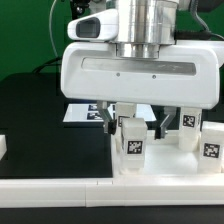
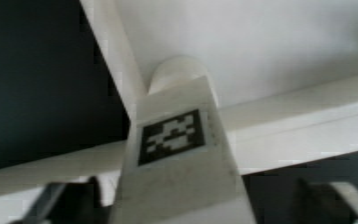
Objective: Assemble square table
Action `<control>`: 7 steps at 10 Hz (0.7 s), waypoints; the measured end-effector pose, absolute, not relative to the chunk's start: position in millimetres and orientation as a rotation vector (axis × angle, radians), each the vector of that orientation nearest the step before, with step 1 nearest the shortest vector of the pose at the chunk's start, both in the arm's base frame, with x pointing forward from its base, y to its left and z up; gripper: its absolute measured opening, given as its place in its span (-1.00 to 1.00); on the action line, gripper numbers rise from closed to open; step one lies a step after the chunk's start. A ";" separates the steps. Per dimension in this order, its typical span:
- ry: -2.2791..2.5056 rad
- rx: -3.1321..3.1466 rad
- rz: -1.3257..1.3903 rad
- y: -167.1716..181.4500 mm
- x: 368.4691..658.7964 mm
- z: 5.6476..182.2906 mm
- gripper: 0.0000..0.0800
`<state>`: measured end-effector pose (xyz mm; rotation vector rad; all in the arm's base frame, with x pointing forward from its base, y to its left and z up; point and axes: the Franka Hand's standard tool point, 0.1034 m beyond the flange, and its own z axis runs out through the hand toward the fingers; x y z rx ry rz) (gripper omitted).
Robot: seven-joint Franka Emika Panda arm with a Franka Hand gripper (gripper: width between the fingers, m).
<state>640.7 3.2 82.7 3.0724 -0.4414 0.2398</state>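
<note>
Gripper (image 1: 131, 112) low over the tabletop, hanging under the arm's large white wrist housing (image 1: 140, 72) near the middle of the exterior view. Its dark fingers (image 1: 112, 112) straddle the top of a short white plastic leg with a black-and-white square tag (image 1: 131, 138); the leg stands upright. Wrist view confirms: the same tagged leg (image 2: 172, 140) runs up between the two dark fingertips (image 2: 69, 200), which stand clear of its sides, so the gripper is not clamped on it.

Square table, a large white plastic slab with raised rim (image 1: 160, 172), lies flat on the black tabletop (image 1: 40, 120) at the exterior view's lower right. The straddled leg sits over the slab's near-left area; whether its foot touches a socket cannot be told.

Two more short white tagged legs stand upright toward the exterior view's right: one (image 1: 187, 128) just behind, one (image 1: 211, 145) at the frame's edge.

Marker board (image 1: 78, 114), flat white with tags, lies behind the gripper, partly hidden.
</note>
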 end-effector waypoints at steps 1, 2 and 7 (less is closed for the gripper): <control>-0.487 3.068 0.240 3.4 640.7 82.7 -0.12; -0.609 3.051 0.242 2.2 640.6 82.7 -0.12; -1.600 2.761 0.239 -4.1 635.5 81.2 -0.29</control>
